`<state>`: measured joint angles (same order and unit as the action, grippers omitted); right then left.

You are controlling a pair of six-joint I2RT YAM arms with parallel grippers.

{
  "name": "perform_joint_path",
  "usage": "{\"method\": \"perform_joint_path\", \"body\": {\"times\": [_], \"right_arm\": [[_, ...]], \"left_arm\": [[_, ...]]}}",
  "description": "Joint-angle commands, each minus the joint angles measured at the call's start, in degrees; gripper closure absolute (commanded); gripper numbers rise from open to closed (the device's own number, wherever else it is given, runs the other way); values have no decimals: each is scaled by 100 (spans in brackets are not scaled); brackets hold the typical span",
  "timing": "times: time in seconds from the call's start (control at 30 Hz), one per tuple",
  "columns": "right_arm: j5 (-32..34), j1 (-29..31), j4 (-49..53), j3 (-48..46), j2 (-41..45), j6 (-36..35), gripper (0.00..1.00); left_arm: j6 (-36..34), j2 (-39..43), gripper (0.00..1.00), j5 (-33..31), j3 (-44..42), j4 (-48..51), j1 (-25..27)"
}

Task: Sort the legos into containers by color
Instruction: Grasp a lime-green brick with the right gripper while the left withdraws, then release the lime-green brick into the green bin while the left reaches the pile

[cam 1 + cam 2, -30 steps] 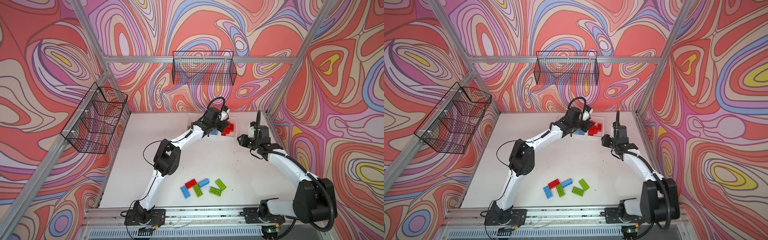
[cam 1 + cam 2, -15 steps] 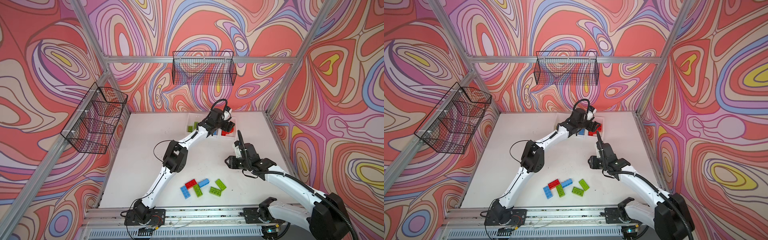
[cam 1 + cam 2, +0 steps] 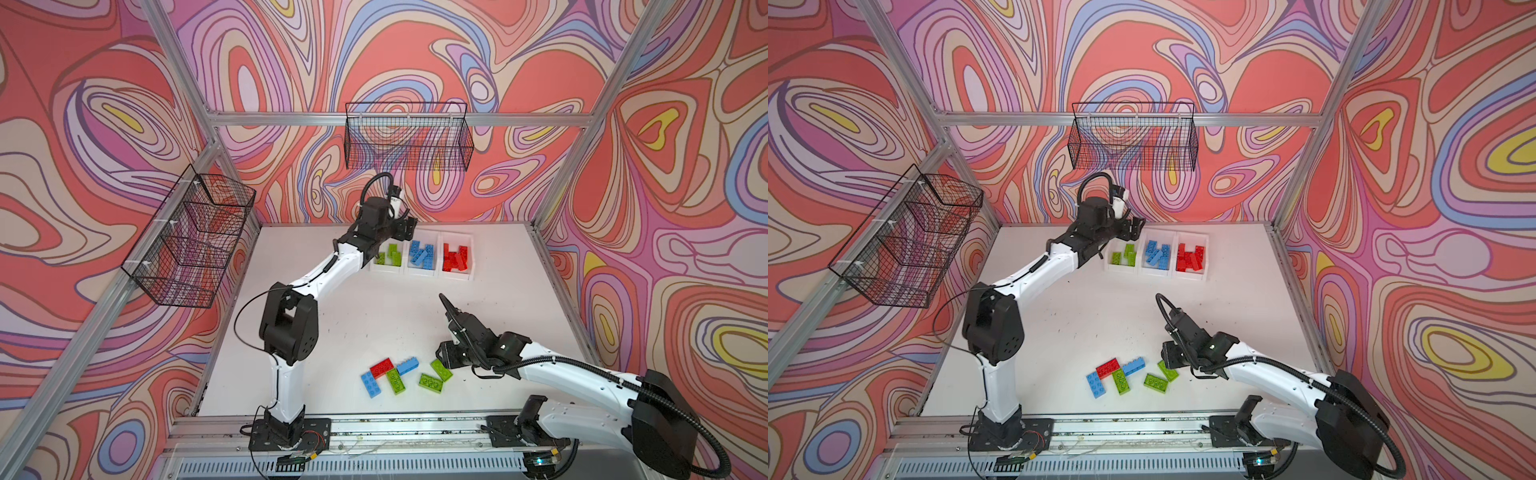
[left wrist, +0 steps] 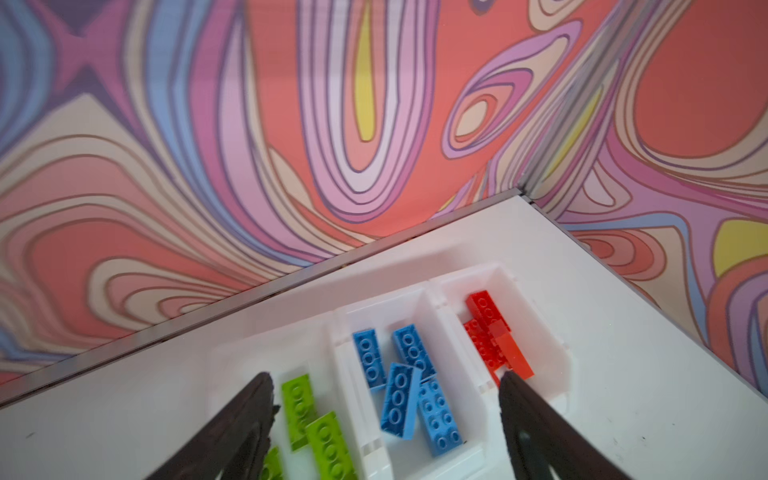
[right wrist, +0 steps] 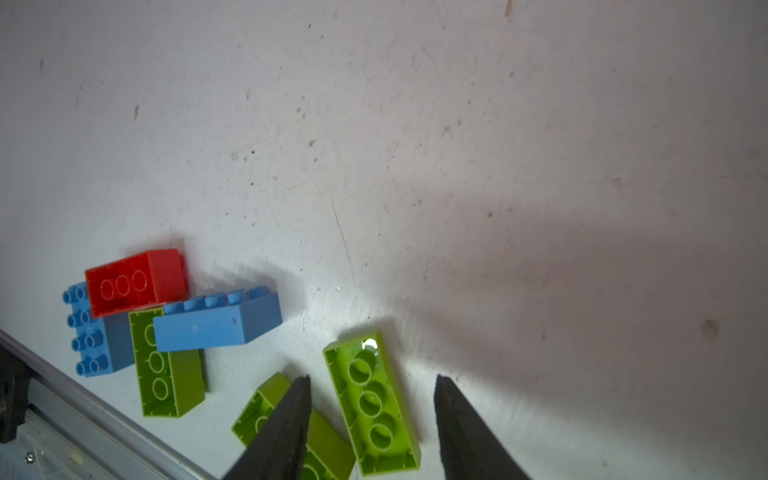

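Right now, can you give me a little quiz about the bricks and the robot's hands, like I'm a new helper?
1. True or false: the left hand is shut.
2. How many green bricks lie loose on the table? A two, B three, C five.
3. Fill in: the brick nearest the right hand is ___.
Key: 1 false; 2 B; 3 green.

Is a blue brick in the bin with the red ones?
No, the end bin holds only red bricks; blue bricks lie in the middle bin.
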<state>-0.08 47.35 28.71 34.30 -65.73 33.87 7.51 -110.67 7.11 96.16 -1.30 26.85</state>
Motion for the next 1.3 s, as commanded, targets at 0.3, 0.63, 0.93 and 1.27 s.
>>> {"method": "perform_joint_path", "body": {"times": [0.3, 0.63, 0.93, 1.27], "right_arm": [[872, 758, 465, 550, -1433, 340, 45], [1128, 836, 345, 656, -2001, 418, 58], [1367, 285, 645, 1236, -1674, 54, 75], [884, -1210, -2, 3851, -2858, -1392, 77]], "left_arm": [[89, 937, 13, -189, -1670, -234, -328], [58, 1288, 14, -176, -2024, -83, -471], [-242, 1812, 16, -261, -2534, 408, -571], [-515, 3229, 19, -431, -3850, 1014, -611]]}}
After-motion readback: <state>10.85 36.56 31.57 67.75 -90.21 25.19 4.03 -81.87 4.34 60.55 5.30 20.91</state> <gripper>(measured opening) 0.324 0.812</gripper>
